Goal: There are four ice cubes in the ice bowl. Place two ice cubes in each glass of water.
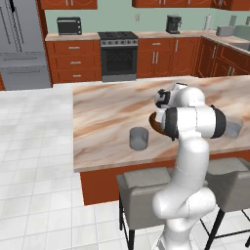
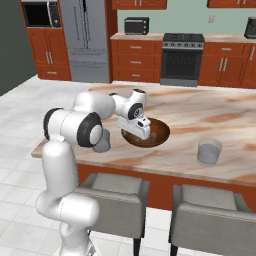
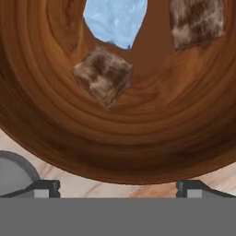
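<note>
ice bowl mostly behind arm

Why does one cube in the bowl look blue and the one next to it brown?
In the hand view, the light-blue cube is pale and icy and cut off by the picture's top edge, while the brown cube is dark, mottled and fully in view. The blue one looks bigger. Both lie inside the ice bowl.

Kitchen with pale green walls and white tiled floor — red-brown cabinets, a black stove, steel fridge far left — two grey stools near a marble island.
</note>
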